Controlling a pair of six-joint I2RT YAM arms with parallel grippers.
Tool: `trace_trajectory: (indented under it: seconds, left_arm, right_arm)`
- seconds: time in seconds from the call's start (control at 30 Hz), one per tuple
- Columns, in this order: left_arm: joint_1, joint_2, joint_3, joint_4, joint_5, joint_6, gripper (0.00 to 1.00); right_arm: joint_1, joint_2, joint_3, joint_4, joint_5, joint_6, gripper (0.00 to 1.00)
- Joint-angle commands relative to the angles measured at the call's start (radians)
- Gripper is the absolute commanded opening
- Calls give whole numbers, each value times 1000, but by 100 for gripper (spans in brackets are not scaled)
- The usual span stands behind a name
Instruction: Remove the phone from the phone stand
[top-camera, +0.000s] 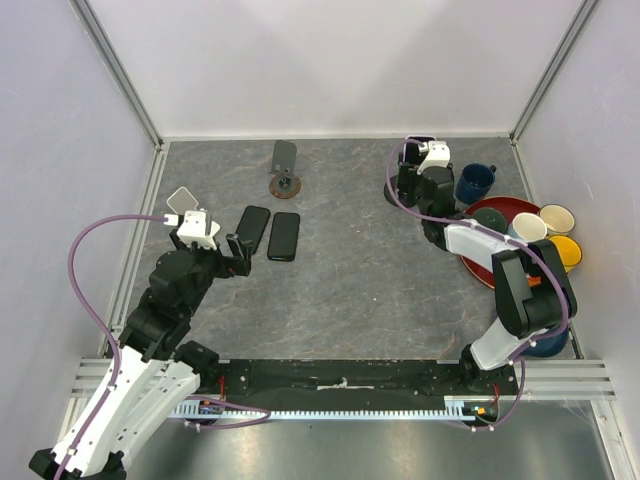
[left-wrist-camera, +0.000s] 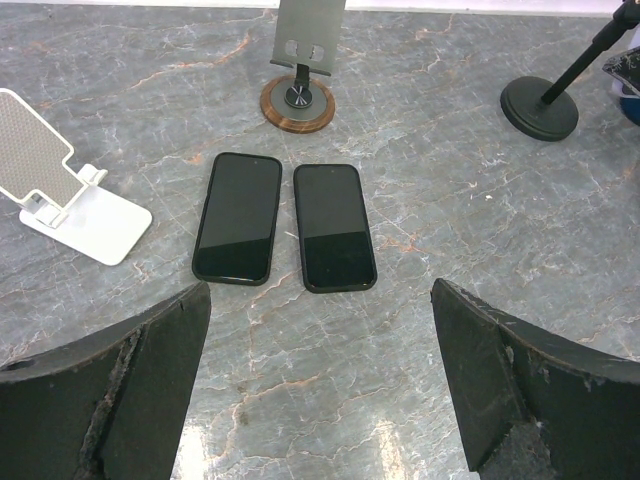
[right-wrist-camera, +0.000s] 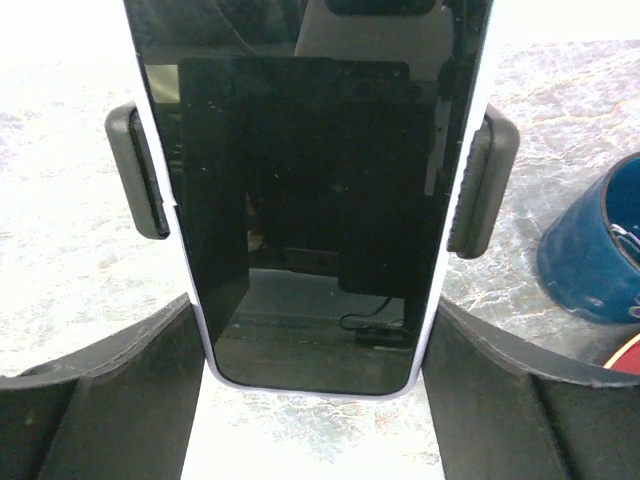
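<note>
A phone (right-wrist-camera: 310, 200) in a white case stands upright in the black side clamps (right-wrist-camera: 140, 170) of a black phone stand, whose round base (top-camera: 394, 192) sits at the back right and also shows in the left wrist view (left-wrist-camera: 540, 107). My right gripper (right-wrist-camera: 312, 370) has a finger against each lower side edge of this phone; in the top view the gripper (top-camera: 420, 172) is at the phone (top-camera: 436, 153). My left gripper (left-wrist-camera: 320, 330) is open and empty, just short of two black phones (left-wrist-camera: 238, 217) (left-wrist-camera: 333, 226) lying flat; it also shows in the top view (top-camera: 238, 252).
A white folding stand (left-wrist-camera: 70, 190) is at the left. A grey stand on a wooden disc (left-wrist-camera: 298, 95) is behind the flat phones. A blue mug (top-camera: 474, 183) and a red plate (top-camera: 515, 203) with several cups are right of the black stand.
</note>
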Motion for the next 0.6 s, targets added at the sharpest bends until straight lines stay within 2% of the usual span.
trace_trajectory:
  seconds: [0.0, 0.2, 0.4, 0.57]
  left_arm:
    - [-1, -5, -4, 32, 14, 32, 97]
    - [-1, -9, -5, 29, 19, 30, 97]
    - [-1, -13, -8, 30, 28, 29, 97]
    - [-1, -11, -10, 30, 40, 30, 97]
  right_arm:
    - [25, -49, -3, 25, 28, -38, 69]
    - [65, -103, -33, -4, -11, -52, 45]
    - [127, -206, -75, -72, -122, -72, 34]
    - [199, -319, -118, -156, -258, -107, 32]
